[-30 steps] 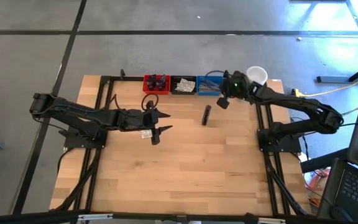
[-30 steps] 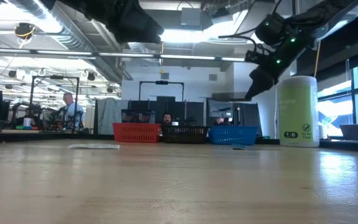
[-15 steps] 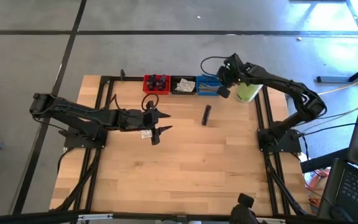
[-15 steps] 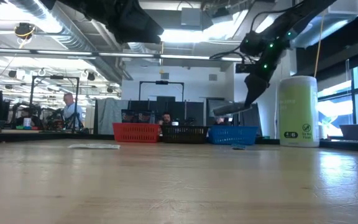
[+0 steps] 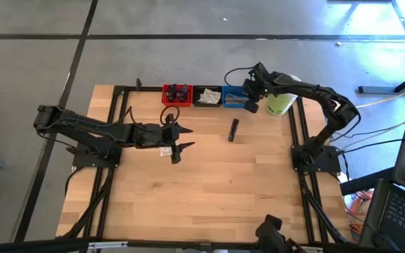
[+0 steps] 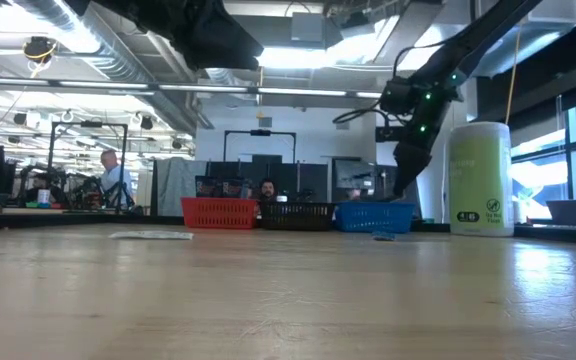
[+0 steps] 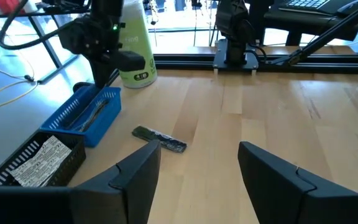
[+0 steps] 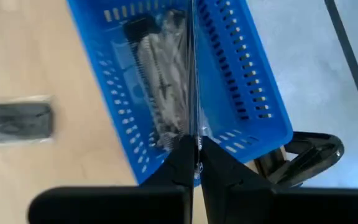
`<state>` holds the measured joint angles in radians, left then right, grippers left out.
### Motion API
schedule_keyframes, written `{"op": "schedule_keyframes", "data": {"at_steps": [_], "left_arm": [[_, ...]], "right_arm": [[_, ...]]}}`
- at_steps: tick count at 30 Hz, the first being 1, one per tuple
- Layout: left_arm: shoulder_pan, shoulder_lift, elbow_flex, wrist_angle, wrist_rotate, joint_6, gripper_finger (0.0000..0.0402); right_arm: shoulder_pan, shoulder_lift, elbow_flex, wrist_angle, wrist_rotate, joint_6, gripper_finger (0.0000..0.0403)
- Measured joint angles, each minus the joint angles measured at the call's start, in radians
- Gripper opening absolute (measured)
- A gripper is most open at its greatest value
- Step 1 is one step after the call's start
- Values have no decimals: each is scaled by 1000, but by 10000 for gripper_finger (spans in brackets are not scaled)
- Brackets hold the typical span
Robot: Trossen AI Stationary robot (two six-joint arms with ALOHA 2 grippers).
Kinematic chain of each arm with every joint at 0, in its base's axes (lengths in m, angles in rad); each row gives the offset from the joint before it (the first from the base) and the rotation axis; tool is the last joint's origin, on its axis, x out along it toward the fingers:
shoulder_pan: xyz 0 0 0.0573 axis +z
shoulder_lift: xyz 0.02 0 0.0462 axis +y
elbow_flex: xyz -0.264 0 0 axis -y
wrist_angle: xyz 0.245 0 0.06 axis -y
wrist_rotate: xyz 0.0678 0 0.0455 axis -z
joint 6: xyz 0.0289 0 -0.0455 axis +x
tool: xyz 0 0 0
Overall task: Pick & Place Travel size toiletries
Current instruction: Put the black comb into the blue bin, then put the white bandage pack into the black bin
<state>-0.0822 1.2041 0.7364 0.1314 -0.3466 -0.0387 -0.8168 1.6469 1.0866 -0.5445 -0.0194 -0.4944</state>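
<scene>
My right gripper (image 5: 249,105) hangs over the blue bin (image 5: 233,97) at the table's far edge, shut on a thin flat sachet (image 8: 193,74) seen edge-on. Grey sachets (image 8: 163,87) lie in that bin. A dark sachet (image 5: 233,129) lies flat on the table in front of the bins, also in the left wrist view (image 7: 159,139). My left gripper (image 5: 180,139) stands open and empty above the table's left middle, over a clear packet (image 5: 165,150) lying on the wood. My right gripper pinches one end of the thin sachet (image 8: 194,138) between its two fingers. The fingers come steeply from above, slanting toward the far edge. The sachet sticks out beyond the fingertips over the inside of the blue bin (image 8: 241,93), clear of the table.
A red bin (image 5: 176,95) with dark tubes and a black bin (image 5: 207,96) with clear crinkly packets stand left of the blue one. A tall pale-green container (image 5: 280,104) stands right of the blue bin, close behind my right gripper. Bare wood lies toward the near edge.
My right gripper has sunk from beside the green container's top toward the blue bin and tipped to point more steeply down, staying shut on the sachet. The sachet has come down with it, to the height of the bin.
</scene>
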Motion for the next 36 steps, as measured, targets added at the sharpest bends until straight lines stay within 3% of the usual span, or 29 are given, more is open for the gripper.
{"op": "schedule_keyframes", "data": {"at_steps": [10,22,26,33,36], "left_arm": [[0,0,0,0,0,0,219],[0,0,0,0,0,0,214],[0,0,0,6,-3,0,215],[0,0,0,2,-71,48,215],[0,5,1,-48,-71,-22,212]], "right_arm": [[-1,65,0,50,4,9,14],[0,52,0,45,55,37,180],[11,3,0,11,63,41,213],[79,-131,0,-48,-16,111,211],[134,-182,0,-72,-48,144,194]]}}
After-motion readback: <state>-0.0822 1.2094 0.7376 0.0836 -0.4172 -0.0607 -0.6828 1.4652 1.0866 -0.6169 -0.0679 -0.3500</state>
